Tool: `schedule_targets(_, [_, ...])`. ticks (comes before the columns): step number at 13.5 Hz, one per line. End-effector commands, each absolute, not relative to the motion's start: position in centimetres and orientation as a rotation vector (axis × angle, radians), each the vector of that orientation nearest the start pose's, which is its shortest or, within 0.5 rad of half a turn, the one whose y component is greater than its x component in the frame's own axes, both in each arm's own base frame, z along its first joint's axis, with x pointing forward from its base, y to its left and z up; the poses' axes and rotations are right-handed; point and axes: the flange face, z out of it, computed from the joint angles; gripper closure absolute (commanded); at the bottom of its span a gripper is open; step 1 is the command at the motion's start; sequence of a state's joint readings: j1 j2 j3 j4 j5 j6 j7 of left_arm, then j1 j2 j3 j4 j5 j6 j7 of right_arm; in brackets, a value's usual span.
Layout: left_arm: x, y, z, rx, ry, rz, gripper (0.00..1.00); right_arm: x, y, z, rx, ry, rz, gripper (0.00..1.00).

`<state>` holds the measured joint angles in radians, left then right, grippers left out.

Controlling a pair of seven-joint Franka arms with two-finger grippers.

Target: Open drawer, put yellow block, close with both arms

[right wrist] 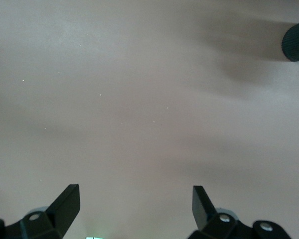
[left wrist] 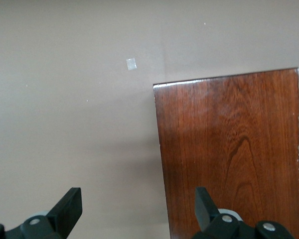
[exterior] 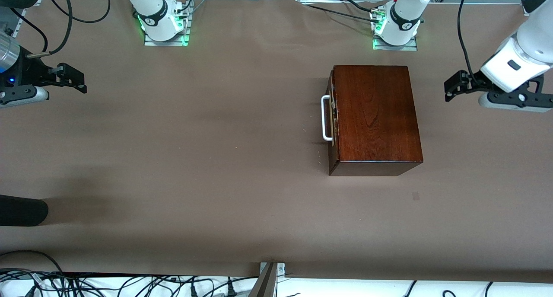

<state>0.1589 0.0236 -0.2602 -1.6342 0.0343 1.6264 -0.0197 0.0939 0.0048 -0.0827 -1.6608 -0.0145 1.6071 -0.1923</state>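
Drawer (exterior: pixel 332 117) shut in wooden box (exterior: pixel 375 115), centre-right of frame. Left gripper (exterior: pixel 453 86) at right edge, right gripper (exterior: pixel 74 78) at left edge; both jaws spread, empty.

Brown table cloth (exterior: pixel 216 158), black cylinder (exterior: pixel 21 210) at its edge, cables (exterior: pixel 129 284).

A desk (exterior: pixel 173 158) under a brown cloth is carrying a glossy reddish-brown wooden box (exterior: pixel 376 115), which is sitting toward the left arm's end. The drawer (exterior: pixel 332 115) is sitting closed in the box, its white handle (exterior: pixel 326 117) facing the right arm's end.
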Motion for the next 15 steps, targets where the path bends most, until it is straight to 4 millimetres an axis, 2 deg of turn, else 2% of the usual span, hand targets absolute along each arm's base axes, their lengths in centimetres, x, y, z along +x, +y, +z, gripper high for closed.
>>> schedule_targets(1, [57.0,-4.8,59.5,-3.122,0.105,0.039,0.00,55.6,0.6,58.8,-3.133,-0.302,0.098,0.00])
schedule_targets(7, [56.6,-5.8,59.4,-3.117,0.128,0.078,0.00,55.6,0.5,58.8,-3.134,-0.300,0.098,0.00])
schedule_targets(15, [56.6,-5.6,59.4,-3.100,0.119,0.059,0.00,55.6,0.4,58.7,-3.133,-0.297,0.103,0.00])
